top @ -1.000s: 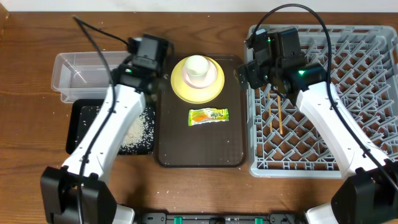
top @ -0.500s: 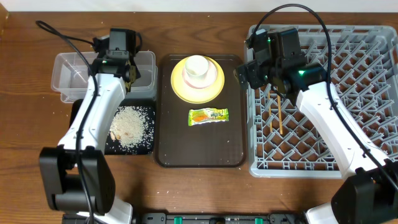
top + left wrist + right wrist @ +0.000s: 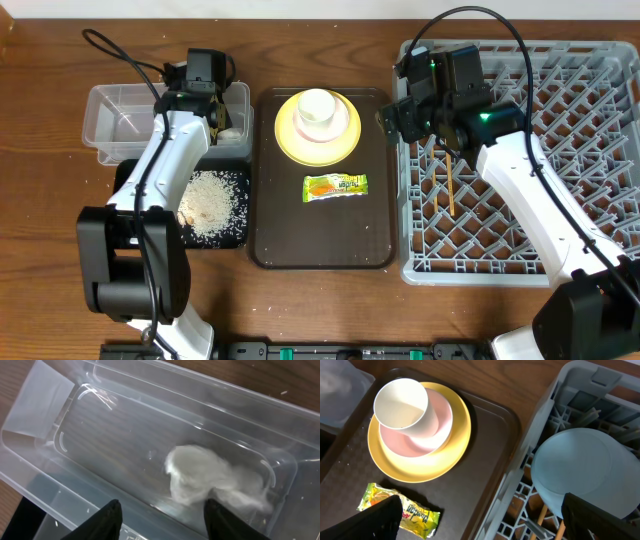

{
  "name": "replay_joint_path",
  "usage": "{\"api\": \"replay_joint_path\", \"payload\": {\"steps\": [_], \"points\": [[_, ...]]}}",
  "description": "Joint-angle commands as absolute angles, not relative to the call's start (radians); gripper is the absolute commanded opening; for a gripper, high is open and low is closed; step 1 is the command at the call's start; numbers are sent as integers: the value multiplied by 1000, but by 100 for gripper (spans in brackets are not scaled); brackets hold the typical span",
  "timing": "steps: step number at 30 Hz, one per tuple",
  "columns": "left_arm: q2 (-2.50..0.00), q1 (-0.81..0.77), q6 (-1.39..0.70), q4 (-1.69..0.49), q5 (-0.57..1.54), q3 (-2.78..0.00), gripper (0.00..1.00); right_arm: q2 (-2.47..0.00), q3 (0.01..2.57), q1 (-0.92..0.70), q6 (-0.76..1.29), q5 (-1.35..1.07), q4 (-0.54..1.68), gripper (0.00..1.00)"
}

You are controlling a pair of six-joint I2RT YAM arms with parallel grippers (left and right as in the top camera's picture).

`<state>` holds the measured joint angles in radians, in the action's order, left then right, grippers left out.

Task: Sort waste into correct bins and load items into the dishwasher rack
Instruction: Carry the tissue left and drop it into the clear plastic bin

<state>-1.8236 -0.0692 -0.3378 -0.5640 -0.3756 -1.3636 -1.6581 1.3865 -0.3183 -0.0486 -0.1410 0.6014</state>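
A crumpled white tissue (image 3: 210,477) lies loose at the right end of the clear tub (image 3: 75,435). My left gripper (image 3: 165,520) hangs open just over it, nothing between the fingers. In the overhead view that gripper (image 3: 212,118) is above the tub (image 3: 115,115). White rice (image 3: 210,200) lies in the black tray (image 3: 135,185). The yellow plate (image 3: 420,467) carries a pale pink bowl (image 3: 440,425) and a white cup (image 3: 400,402). The snack wrapper (image 3: 415,512) lies below them. My right gripper (image 3: 490,520) stands open, straddling the rack's left edge. A light blue bowl (image 3: 580,467) and chopsticks (image 3: 542,515) sit in the dishwasher rack (image 3: 570,385).
The brown serving tray (image 3: 320,240) sits between the bins and the rack (image 3: 570,150), holding the plate (image 3: 340,145) and wrapper (image 3: 335,186). Stray rice grains dot the table near the black tray. Cables arc over both arms.
My left arm swung from beside the brown tray to over the clear tub. Its jaws opened and the tissue now lies loose in the tub. The right arm stayed still.
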Motion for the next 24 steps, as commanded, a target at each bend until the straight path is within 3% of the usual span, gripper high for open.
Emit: {"api": "replay_joint_path", "payload": {"steps": [1,6,15,24], "points": [[-1780,-75,-314,-580,-381,-1374,56,-1666,1390,-322,-61,-139,599,99],[-1663,-115,-315,-642,-301,-1375,56,-1666,1390,-322,-61,-139,599,99],[-1501,-207,-315,-809,204,-1375,45,-1666,1390,-322,-61,-139,599,99],[-1544,-344,-315,-857,243,-1295,45,-1666,1390,-322,-61,-139,599,99]]}}
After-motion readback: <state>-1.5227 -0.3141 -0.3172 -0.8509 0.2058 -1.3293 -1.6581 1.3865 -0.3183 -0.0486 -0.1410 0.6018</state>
